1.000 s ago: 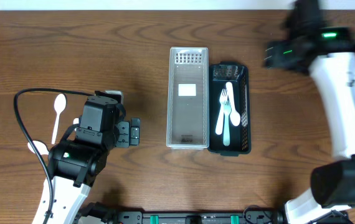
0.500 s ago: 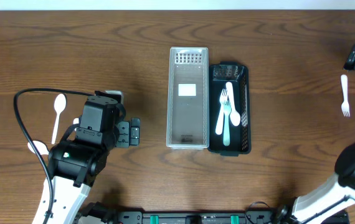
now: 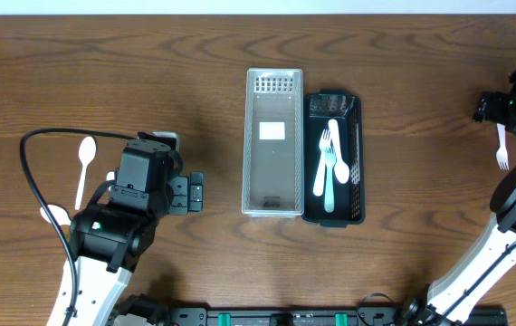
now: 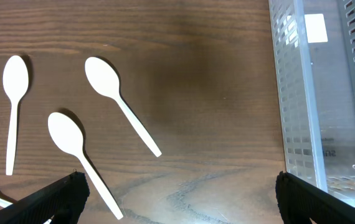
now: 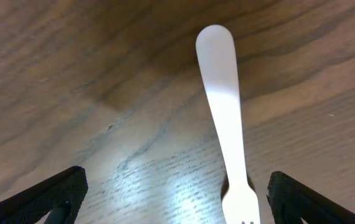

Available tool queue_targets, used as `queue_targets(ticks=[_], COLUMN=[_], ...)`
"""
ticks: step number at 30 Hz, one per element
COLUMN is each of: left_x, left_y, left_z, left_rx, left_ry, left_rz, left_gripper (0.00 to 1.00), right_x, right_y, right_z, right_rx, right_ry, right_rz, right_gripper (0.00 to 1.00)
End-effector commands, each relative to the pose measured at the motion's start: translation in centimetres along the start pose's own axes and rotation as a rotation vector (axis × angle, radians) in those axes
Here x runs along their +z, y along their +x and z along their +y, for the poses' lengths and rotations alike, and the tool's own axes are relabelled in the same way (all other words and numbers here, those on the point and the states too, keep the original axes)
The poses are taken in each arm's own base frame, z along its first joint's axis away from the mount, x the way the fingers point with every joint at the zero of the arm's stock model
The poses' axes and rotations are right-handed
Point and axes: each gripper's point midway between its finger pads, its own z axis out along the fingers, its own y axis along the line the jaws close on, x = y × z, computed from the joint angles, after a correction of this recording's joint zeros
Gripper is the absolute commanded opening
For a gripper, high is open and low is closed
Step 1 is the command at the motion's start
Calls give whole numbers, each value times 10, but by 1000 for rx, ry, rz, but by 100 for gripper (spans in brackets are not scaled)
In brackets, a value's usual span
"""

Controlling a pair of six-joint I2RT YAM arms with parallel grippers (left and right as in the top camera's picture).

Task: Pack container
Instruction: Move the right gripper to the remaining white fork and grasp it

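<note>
Fingers of the right gripper stand wide apart, released, low over the table by its right edge. A white fork lies flat between them, touching neither. The left gripper is likewise spread and empty, over bare wood left of centre. Spoons lie just left of it, apart from one another, toward the left edge. To its right, mid-table, stands the clear tray, its long side touching a black basket that holds white cutlery. Bare wood runs from the basket out to the fork.
</note>
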Motion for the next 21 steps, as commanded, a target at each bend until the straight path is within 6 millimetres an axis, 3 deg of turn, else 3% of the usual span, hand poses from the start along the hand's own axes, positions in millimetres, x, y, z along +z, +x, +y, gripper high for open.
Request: queue_targets(ticks=[1, 8, 14, 21], left_x=[-6, -6, -6, -6], left_y=[-7, -7, -7, -7], left_z=[1, 1, 1, 1], left_rx=[-11, -11, -11, -11], left_ry=[-3, -3, -3, -3], left_rz=[-22, -23, -23, -23], left_gripper=[98, 98, 98, 98], right_x=[14, 33, 38, 38], right_y=[4, 17, 20, 21], right_z=[-12, -29, -30, -27], right_rx=[6, 40, 47, 46], right_ry=[0, 0, -11, -23], right_rz=[22, 73, 86, 88], right_gripper=[95, 95, 93, 82])
